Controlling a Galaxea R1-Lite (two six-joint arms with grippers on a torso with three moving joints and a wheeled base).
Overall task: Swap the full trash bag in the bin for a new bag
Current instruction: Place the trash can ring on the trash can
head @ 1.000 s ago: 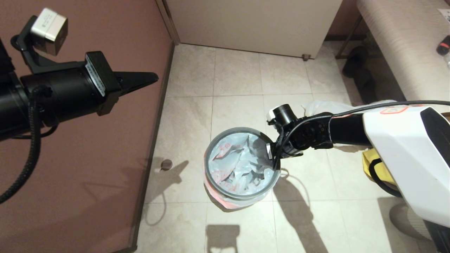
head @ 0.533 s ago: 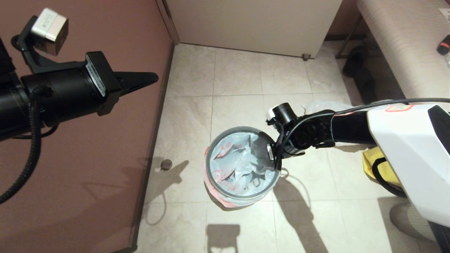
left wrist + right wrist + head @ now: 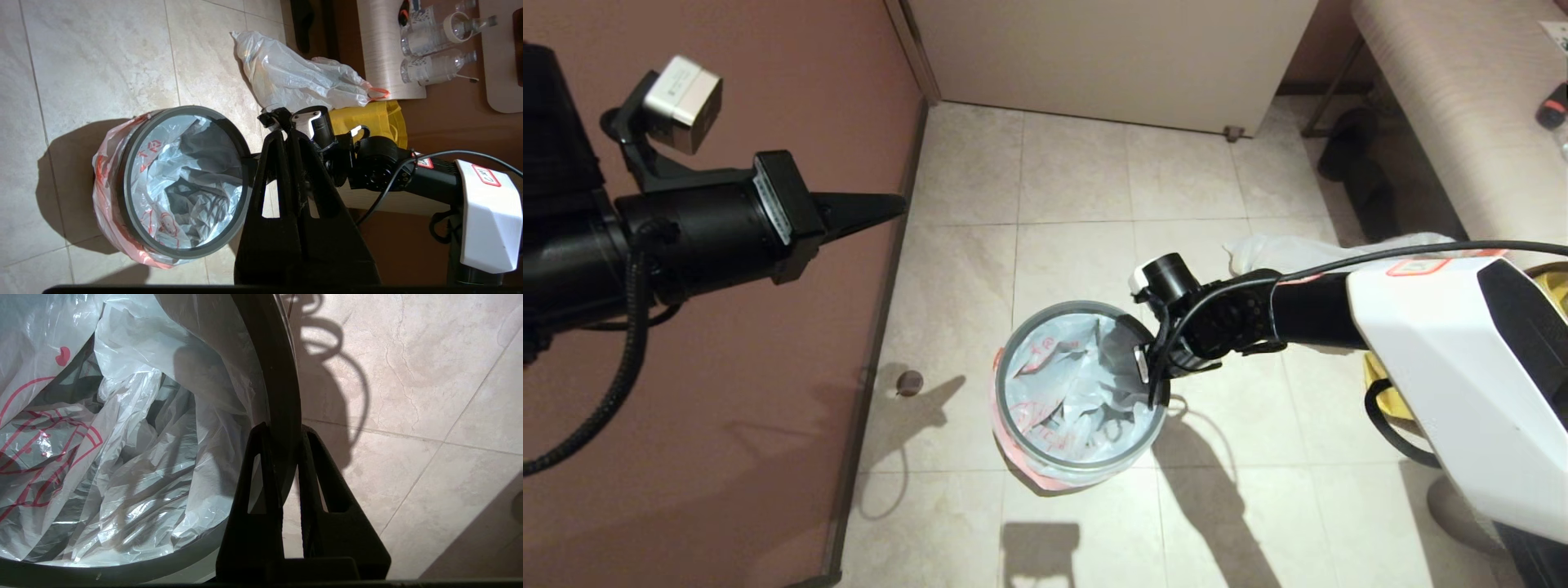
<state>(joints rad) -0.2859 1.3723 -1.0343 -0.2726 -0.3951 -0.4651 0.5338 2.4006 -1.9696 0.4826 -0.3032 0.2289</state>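
Observation:
The bin [image 3: 1011,420] is a small round wastebasket with a grey hoop rim, and it stands on the tiled floor. The new bag [image 3: 1062,392], white with orange-red print, lines it and folds over the rim. My right gripper [image 3: 1147,371] is shut on the hoop at the bin's right side. In the right wrist view its fingers [image 3: 284,430] straddle the rim [image 3: 278,375], beside the new bag [image 3: 122,437]. The left gripper [image 3: 894,204] is shut, holds nothing, and hovers high near the wall. The full trash bag [image 3: 294,77] lies on the floor behind the right arm.
A reddish wall [image 3: 727,408] runs along the left and a white cabinet [image 3: 1111,57] stands at the back. A yellow bag [image 3: 367,118] lies next to the full bag. A light table with several water bottles [image 3: 433,65] stands beyond them.
The left arm has shifted a little right and down in the head view. The right gripper and the bin have edged slightly left and towards me. The floor has not shifted.

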